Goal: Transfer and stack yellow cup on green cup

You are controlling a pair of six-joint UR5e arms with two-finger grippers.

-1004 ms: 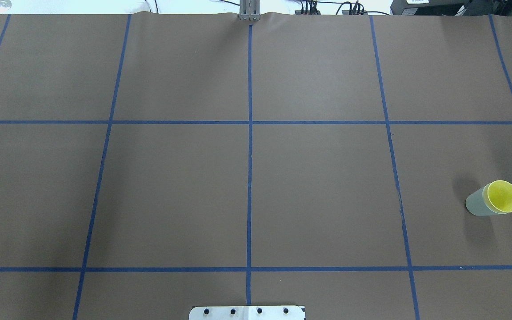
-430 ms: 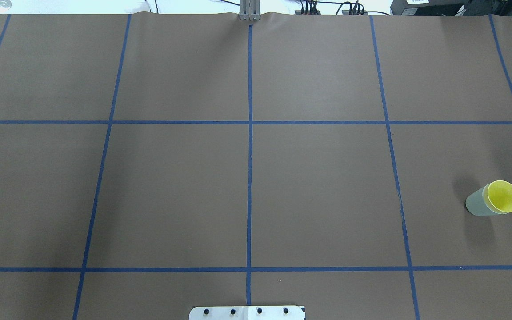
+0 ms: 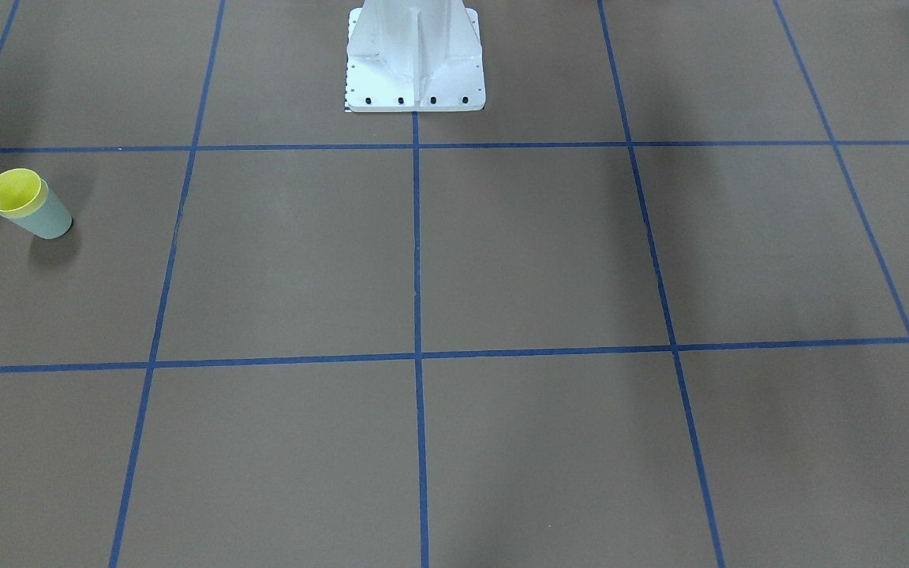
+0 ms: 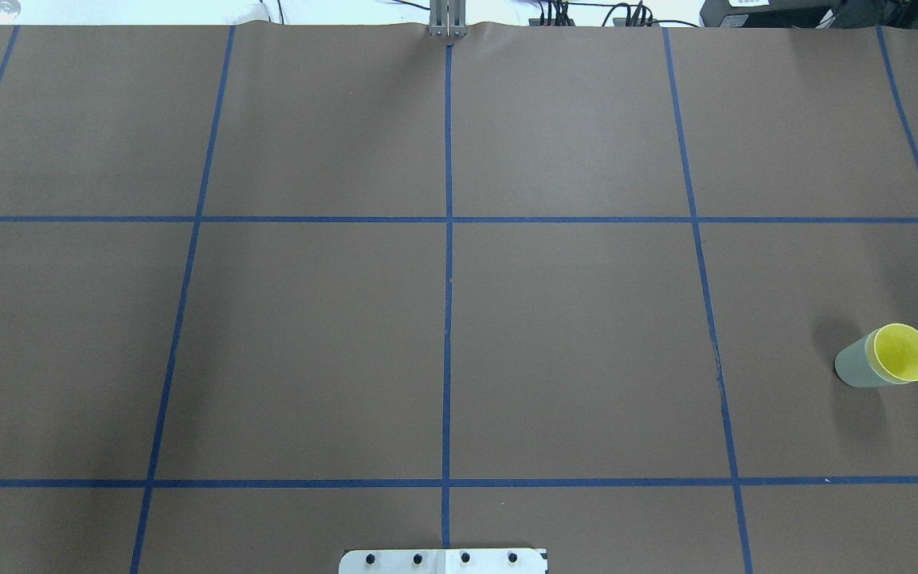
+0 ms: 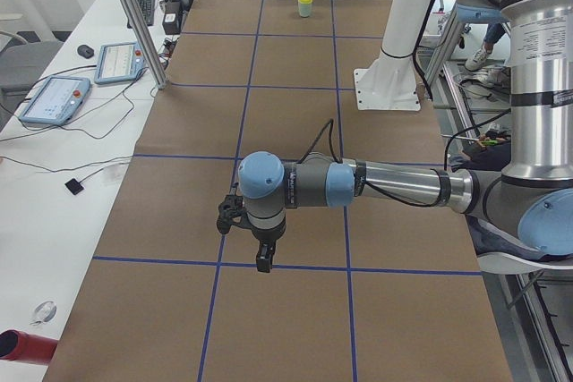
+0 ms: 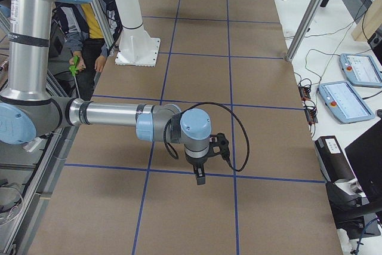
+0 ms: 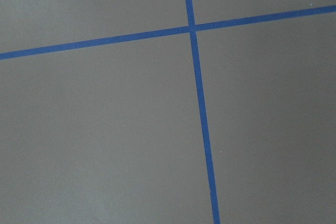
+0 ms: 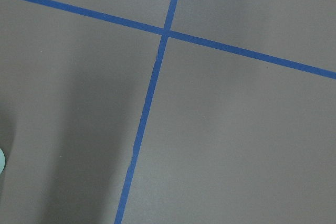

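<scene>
The yellow cup (image 4: 903,351) sits nested inside the green cup (image 4: 853,366), upright at the table's right side in the overhead view. Only the yellow rim and inside show above the green wall. The pair also shows in the front-facing view, yellow cup (image 3: 13,191) in green cup (image 3: 48,219), and far off in the exterior left view (image 5: 305,4). My left gripper (image 5: 262,261) hangs over the mat, far from the cups. My right gripper (image 6: 200,177) hangs over the mat too. Both show only in side views, so I cannot tell whether they are open or shut.
The brown mat (image 4: 570,335) carries a grid of blue tape lines. The white column stands at the mat's edge. Metal posts (image 5: 134,15) and control tablets (image 5: 54,100) stand on the white side tables. A person (image 6: 89,34) stands behind the robot.
</scene>
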